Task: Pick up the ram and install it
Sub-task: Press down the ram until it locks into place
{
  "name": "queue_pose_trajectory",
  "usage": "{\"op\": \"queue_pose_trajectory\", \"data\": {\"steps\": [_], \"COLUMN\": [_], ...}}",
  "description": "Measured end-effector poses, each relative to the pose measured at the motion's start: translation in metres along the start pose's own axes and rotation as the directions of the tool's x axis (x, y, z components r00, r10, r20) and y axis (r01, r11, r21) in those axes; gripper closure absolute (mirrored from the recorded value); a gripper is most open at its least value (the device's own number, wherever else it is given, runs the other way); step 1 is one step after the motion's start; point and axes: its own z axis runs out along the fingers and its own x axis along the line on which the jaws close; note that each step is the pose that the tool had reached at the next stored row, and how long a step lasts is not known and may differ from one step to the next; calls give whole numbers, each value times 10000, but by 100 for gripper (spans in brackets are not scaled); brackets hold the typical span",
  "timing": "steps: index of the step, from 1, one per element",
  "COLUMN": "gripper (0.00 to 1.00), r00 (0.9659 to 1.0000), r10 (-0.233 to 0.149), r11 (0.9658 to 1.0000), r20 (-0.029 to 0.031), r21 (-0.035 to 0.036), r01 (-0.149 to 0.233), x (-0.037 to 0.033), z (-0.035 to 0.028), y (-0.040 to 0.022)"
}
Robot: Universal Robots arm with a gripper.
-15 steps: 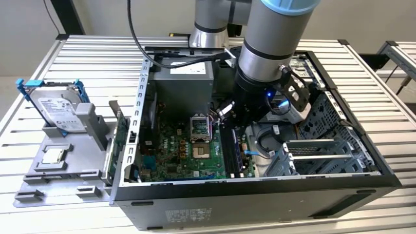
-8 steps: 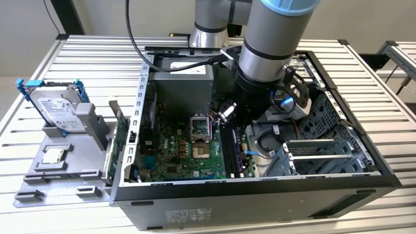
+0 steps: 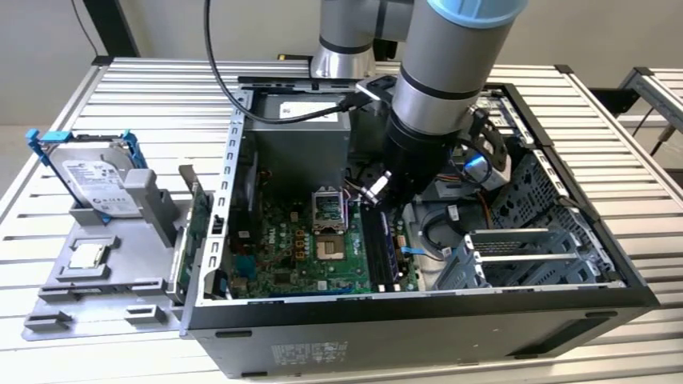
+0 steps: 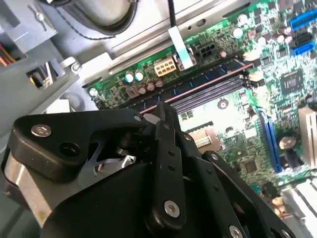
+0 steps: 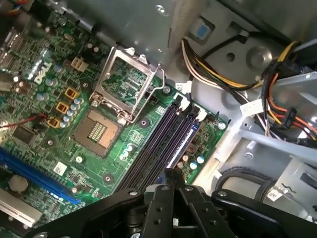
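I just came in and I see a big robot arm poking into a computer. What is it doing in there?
The robot arm has reached down inside an open computer case, with its tool right over the long black memory slots on the green motherboard. In the first wrist view a ram stick sits along those slots, just ahead of the tool. A silver hard drive with blue brackets waits on a grey holder outside the case.

Print around my work, none of it legible
I see a white label on the hard drive (image 3: pixel 101 186), a pale sticker on the case front (image 3: pixel 309 352), and a white maker's mark (image 5: pixel 42 73) and small label (image 5: pixel 60 167) on the motherboard (image 5: pixel 143 121). I cannot make out any wording.
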Motion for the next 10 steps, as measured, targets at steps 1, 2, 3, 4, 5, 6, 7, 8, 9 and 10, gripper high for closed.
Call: {"op": "queue_pose_trajectory", "data": {"steps": [1,2,3,4,5,6,7,8,9,10], "gripper": [100,100,100,100,100,100,100,100,100,100], "r00": [9999,9995,9988,9979,9965,9949,9930,9906,9880,9851], "r10": [-156,-323,-485,-650,-832,-1005,-1173,-1352,-1528,-1701], "r11": [9999,9995,9988,9979,9965,9949,9931,9908,9882,9853], "r20": [8,14,22,40,71,112,154,191,222,247], "r21": [-6,-11,-14,-7,13,46,82,115,143,168], "r01": [156,323,485,650,832,1004,1171,1350,1525,1698], "x": [0,1,1,1,1,1,1,1,1,1], "z": [0,0,0,0,1,1,1,1,3,5], "y": [0,0,0,0,0,0,0,0,0,0]}}
